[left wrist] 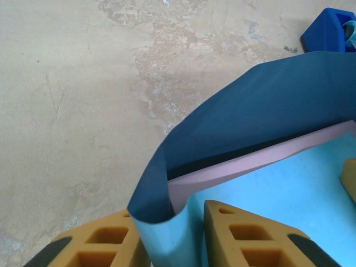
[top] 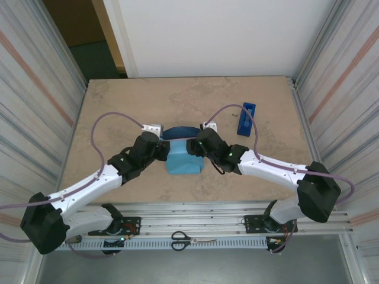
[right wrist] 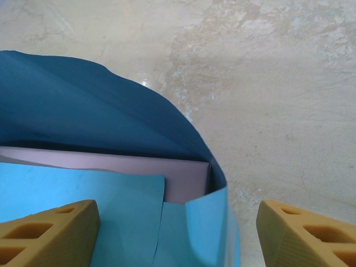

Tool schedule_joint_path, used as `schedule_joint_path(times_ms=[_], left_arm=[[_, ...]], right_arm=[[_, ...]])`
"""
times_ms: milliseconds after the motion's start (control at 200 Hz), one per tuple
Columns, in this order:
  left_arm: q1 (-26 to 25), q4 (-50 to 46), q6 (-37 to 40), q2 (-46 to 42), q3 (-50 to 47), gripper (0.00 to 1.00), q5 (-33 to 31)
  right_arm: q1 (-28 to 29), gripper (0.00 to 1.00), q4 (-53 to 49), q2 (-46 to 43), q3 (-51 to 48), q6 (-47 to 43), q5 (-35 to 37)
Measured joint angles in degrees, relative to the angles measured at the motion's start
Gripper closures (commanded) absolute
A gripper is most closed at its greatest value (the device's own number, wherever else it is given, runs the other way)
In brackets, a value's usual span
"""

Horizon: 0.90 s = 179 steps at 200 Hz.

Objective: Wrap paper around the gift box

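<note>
Closing on a fold of the paper (left wrist: 167,233) between its fingers, seemingly to keep it over the box (top: 183,160) at centre frame, the left gripper (left wrist: 169,239) is still part open while the right gripper (right wrist: 178,228) hangs open astride the opposite flap.

Overhead view from behind arms, both wrist views close, facing forward, sharing the paper (top: 183,161).

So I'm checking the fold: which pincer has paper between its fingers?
The left pincer: a light-blue flap of the paper stands between its fingers. The right pincer gapes wide at the box corner.
</note>
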Motion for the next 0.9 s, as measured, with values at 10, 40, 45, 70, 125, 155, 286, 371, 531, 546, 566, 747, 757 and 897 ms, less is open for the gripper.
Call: schedule_joint_path(times_ms=[10, 40, 45, 70, 125, 155, 286, 371, 531, 546, 566, 747, 757, 897], left_arm=[[-0.04, 0.02, 0.00, 0.07, -0.07, 0.74, -0.04], [-0.28, 0.07, -0.02, 0.33, -0.26, 0.74, -0.24], [-0.33, 0.07, -0.02, 0.35, -0.28, 0.74, -0.28], [-0.57, 0.20, -0.02, 0.55, -0.42, 0.75, -0.63], [-1.09, 0.79, -0.04, 0.68, -0.50, 0.76, -1.27], [-1.40, 0.92, -0.04, 0.81, -0.50, 0.77, -1.66], [-2.12, 1.57, -0.04, 1.29, -0.50, 0.82, -2.82], [-2.27, 1.55, -0.04, 1.29, -0.50, 0.83, -3.26], [-2.27, 1.31, -0.02, 1.29, -0.42, 0.80, -3.85], [-2.27, 1.18, 0.00, 1.29, -0.35, 0.78, -3.98], [-2.27, 0.90, -0.02, 1.29, -0.20, 0.75, -4.04], [-2.27, -1.42, -0.22, 1.66, 1.60, 0.83, -5.16], [-2.27, -1.53, -0.13, 1.70, 1.73, 0.84, -5.25], [-2.27, -2.03, -0.44, 2.64, 2.49, 1.00, -5.53]], right_arm=[[0.00, 0.27, 0.00, 0.00, 0.00, 0.00, 0.00], [-0.02, 0.26, 0.00, 0.00, 0.00, -0.02, 0.00], [-0.02, 0.27, 0.00, 0.00, 0.00, -0.02, 0.00], [0.00, 0.27, -0.02, 0.00, 0.00, -0.02, -0.02], [0.00, 0.27, -0.02, 0.00, 0.00, -0.02, 0.00], [0.00, 0.27, -0.04, 0.00, 0.00, 0.00, 0.00], [0.22, 0.27, -0.04, 0.00, 0.00, 0.00, 0.33], [0.33, 0.27, -0.07, 0.00, 0.00, 0.00, 0.66], [0.44, 0.27, -0.11, 0.00, 0.00, -0.02, 1.05], [0.46, 0.27, -0.13, 0.00, 0.00, 0.00, 1.07], [0.48, 0.27, -0.20, 0.00, 0.00, 0.00, 1.09], [0.48, 0.27, -0.39, -0.11, 0.00, 0.00, 1.11], [0.48, 0.27, -0.42, -0.11, 0.00, 0.00, 1.11], [0.63, 0.26, -0.79, -0.33, 0.00, -0.02, 1.29]])
